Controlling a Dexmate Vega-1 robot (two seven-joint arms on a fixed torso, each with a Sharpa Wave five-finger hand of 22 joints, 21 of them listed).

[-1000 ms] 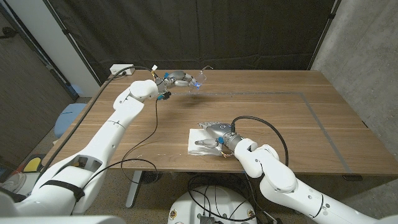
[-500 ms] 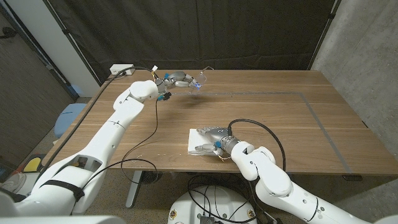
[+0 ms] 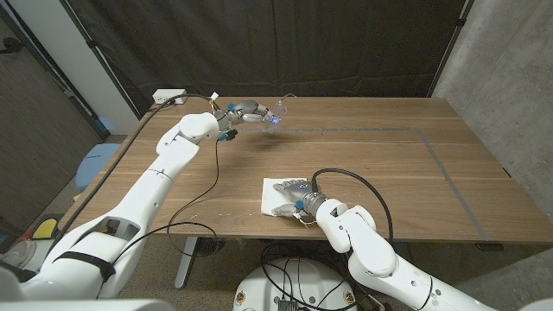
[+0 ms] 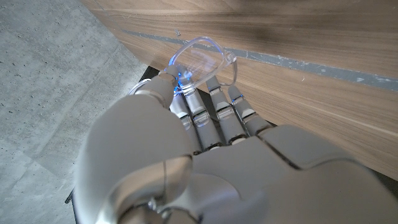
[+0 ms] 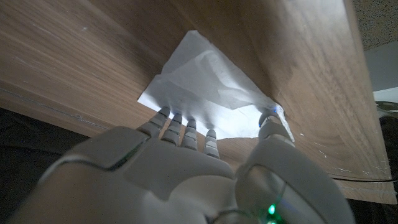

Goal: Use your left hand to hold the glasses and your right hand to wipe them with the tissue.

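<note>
Left hand (image 3: 249, 112) pinches the clear-framed glasses (image 3: 278, 112) above the wooden table (image 3: 406, 164); right hand (image 3: 292, 196), fingers spread, presses the crumpled white tissue (image 3: 271, 193).

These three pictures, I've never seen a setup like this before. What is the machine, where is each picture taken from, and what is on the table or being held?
It is a white robot with two arms, each ending in a hand with fingers, standing at a wooden table.

The wide picture comes from a camera on the robot's head, looking down over both arms. The other two come from cameras on the wrists, each looking along the palm of that arm's own hand, so the scene appears turned.

The left hand is raised over the far side of the table and holds a pair of clear glasses at its fingertips.

The right hand is down on a white tissue lying near the table's front edge. Whether it has gripped the tissue yet I cannot tell.
</note>
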